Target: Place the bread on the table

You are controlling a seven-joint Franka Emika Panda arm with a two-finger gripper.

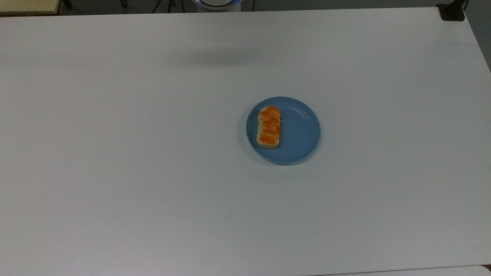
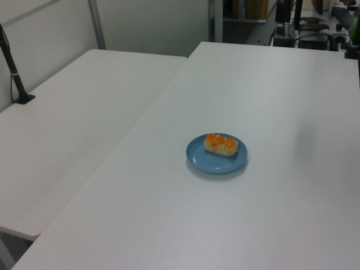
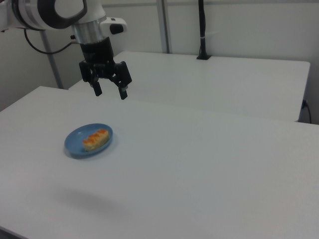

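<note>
The bread (image 1: 269, 127), a small oblong roll with a glossy orange-brown top, lies on the left half of a round blue plate (image 1: 301, 134) in the top view. It also shows as the bread (image 2: 220, 144) on the plate (image 2: 214, 163) in the left view, and as the bread (image 3: 95, 139) on the plate (image 3: 75, 147) in the right view. The plate rests on the white table (image 1: 134, 172). In the right view my gripper (image 3: 110, 93) hangs open and empty well above the table, higher than the plate and a little to the right view's right of it.
A second white table (image 2: 73, 129) adjoins on the left view's left, with a black pole clamp (image 2: 19, 93) at its edge. Another black clamp (image 1: 452, 13) sits at the top view's far right corner. The arm's white base (image 1: 216, 4) stands at the far edge.
</note>
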